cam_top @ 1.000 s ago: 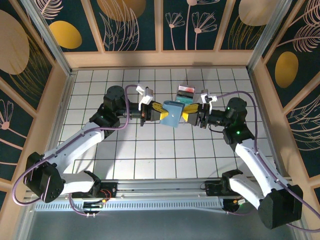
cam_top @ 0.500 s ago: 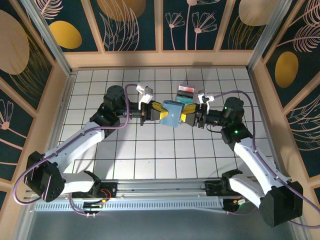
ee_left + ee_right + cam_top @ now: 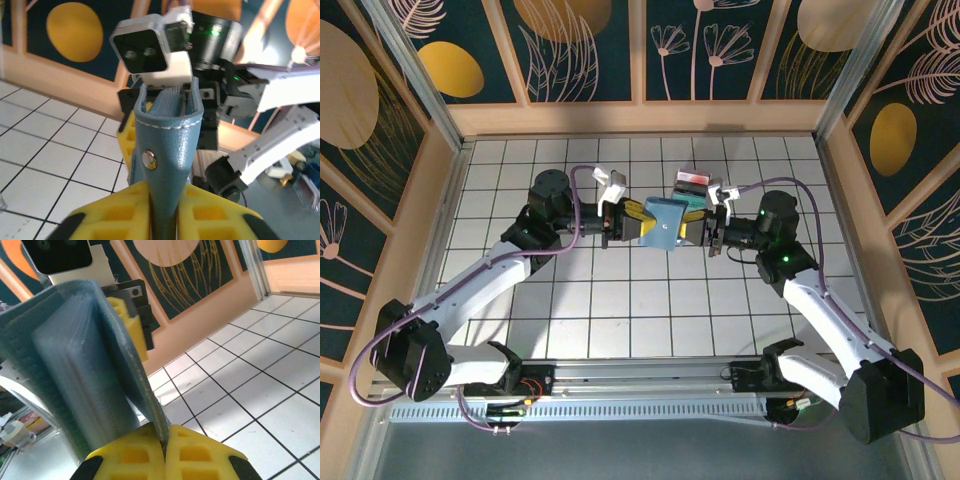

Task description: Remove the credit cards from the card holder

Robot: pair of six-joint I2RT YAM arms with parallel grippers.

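Two pincers are clamped on the same thing here: the slate-blue card holder is held up over the middle of the tabletop, pinched from both sides. One panel, near the snap button, is gripped by the left pincer; the other panel's edge is squeezed tight by the right pincer. The panels are spread apart a bit. Cards inside can't really be made out. A clear tray is parked just behind.
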